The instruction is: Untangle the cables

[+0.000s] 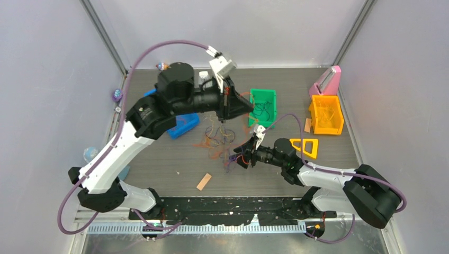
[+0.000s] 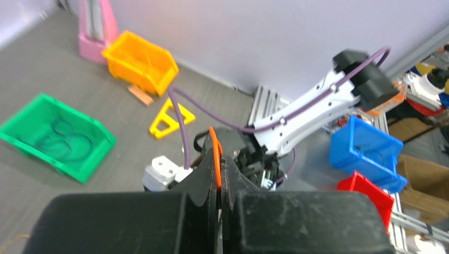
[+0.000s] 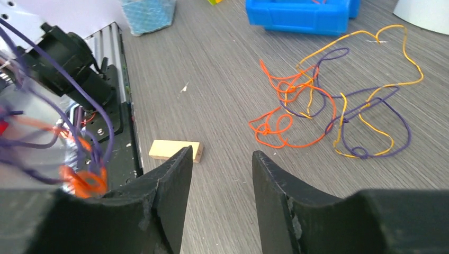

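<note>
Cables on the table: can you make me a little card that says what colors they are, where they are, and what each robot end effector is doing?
Cable pile: orange, yellow and purple strands, looped together on the table
Left end effector: shut on an orange cable, high above the table
Right end effector: open, nothing between its fingers, low beside the pile
Green bin: dark cables inside
Wooden stick: flat on the table, apart from the pile
</note>
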{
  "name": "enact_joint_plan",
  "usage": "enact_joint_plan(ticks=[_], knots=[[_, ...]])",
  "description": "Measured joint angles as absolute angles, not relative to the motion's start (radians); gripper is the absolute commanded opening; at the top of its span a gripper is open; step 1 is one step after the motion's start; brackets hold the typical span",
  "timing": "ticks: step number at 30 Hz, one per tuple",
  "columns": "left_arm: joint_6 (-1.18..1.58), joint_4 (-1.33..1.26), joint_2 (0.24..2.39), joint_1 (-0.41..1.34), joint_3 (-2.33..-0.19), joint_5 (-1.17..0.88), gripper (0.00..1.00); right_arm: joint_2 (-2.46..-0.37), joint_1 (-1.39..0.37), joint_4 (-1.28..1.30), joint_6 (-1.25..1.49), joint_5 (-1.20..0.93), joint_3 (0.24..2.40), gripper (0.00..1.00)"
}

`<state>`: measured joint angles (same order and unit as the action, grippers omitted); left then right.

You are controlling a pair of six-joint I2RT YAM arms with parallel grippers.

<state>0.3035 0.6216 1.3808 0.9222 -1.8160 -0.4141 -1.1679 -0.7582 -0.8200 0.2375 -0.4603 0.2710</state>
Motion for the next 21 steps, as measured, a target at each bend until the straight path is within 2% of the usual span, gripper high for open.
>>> enact_joint_plan(ticks=[4,11,16,19,21], knots=[[0.287,0.630,1.381,0.895,-1.939,-0.376,0.00,-1.181,-0.758,-0.763,0.237,-0.411,0.290,0.48],[0.276,0.633,1.379,0.832,-1.952,-0.337,0.00,-1.135,-0.758,-0.678,0.229,-0.287,0.293,0.71],[0.263,0.630,1.381,0.831,-1.836,-0.333,0.00,-0.955,-0.758,-0.656,0.212,-0.190,0.238,0.79],[0.254,0.630,1.398,0.831,-1.794,-0.333,0.00,-0.846,-0.758,-0.625,0.203,-0.154,0.211,0.97],[0.252,0.630,1.410,0.831,-1.782,-0.338,0.00,-0.791,-0.758,-0.602,0.195,-0.139,0.204,0.98]])
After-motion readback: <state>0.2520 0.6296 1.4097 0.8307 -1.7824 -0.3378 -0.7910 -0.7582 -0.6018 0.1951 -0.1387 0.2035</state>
